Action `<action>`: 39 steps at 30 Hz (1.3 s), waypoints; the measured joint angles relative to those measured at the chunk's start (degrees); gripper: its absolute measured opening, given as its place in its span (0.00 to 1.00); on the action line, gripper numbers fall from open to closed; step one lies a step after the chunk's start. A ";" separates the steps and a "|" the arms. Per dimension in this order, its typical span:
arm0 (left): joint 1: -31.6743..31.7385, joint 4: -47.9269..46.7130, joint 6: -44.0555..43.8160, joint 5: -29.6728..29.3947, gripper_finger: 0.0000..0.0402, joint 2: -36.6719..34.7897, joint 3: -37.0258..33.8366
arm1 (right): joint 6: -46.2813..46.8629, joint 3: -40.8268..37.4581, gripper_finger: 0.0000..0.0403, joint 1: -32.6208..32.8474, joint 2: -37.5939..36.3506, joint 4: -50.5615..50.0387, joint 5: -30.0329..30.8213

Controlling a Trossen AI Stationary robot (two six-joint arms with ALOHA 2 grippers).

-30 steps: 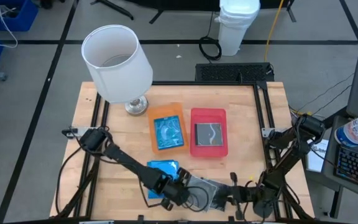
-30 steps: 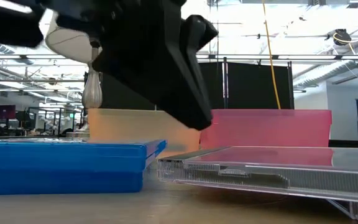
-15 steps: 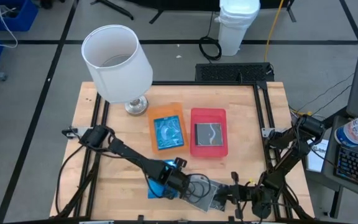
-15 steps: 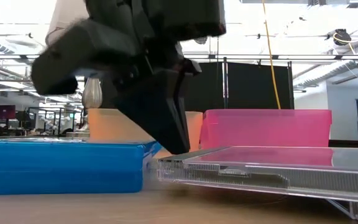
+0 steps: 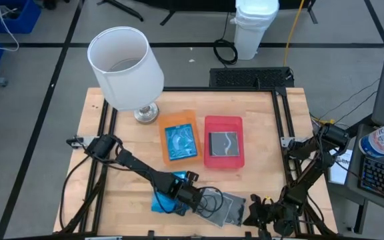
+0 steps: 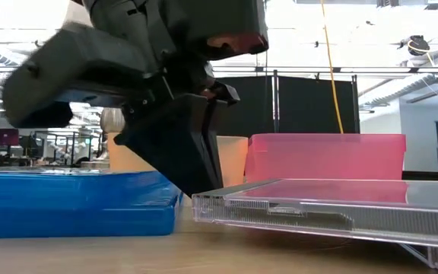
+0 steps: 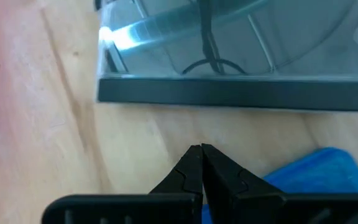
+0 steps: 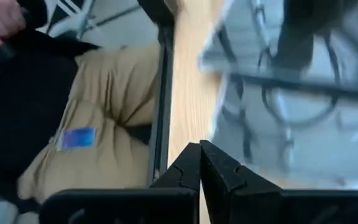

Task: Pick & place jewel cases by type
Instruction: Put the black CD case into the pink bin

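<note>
— Where are the jewel cases right now?

— Three sit loose near the front edge of the wooden tabletop: a translucent bright blue square plastic case and, just beside it toward the right, two overlapping clear square plastic cases with a dark grey inside. In the low view, one clear case is tilted, one edge lifted off the wood. Two more are farther back, mid-table: a blue one in the flat orange tray and a clear dark one in the flat red tray.

— And the left gripper?

— The left gripper is low between the blue and clear front cases, its fingers pressed together and holding nothing. The left wrist view shows its tips over bare wood, a clear case's dark edge just ahead, the blue case beside them.

— The right one?

— The right gripper is at the front edge by the clear cases, fingers also closed and empty.
</note>
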 joint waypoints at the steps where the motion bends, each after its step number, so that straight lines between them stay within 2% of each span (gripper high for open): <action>1: -0.18 0.62 -0.08 0.09 0.02 0.00 -0.02 | 2.47 0.00 0.00 0.01 0.00 -1.05 -1.05; 4: -0.60 1.88 -0.34 0.27 0.02 0.13 -0.06 | 8.83 0.00 0.00 0.00 0.00 -3.85 -3.73; 8: -0.99 2.77 -1.09 0.19 0.02 0.13 -0.06 | 12.81 -0.02 0.00 -0.05 0.00 -6.81 -4.70; 16: -1.28 4.13 -1.44 0.07 0.02 0.22 -0.06 | 10.94 -0.02 0.00 -1.52 0.91 -6.93 -3.56; 20: -1.26 4.31 -1.50 0.06 0.02 0.22 -0.06 | 14.23 -0.02 0.00 -2.36 2.93 -7.61 -9.47; 24: -1.26 4.52 -1.56 0.05 0.02 0.22 -0.06 | 17.74 0.21 0.00 -2.36 3.83 -9.86 -10.48; 33: -1.06 5.51 -1.56 0.03 0.02 0.22 -0.06 | 13.43 0.13 0.00 -3.81 4.17 -9.68 -7.20; 39: -1.06 7.91 -1.54 0.03 0.02 0.22 -0.06 | 10.09 0.08 0.00 -5.09 4.29 -9.06 -7.09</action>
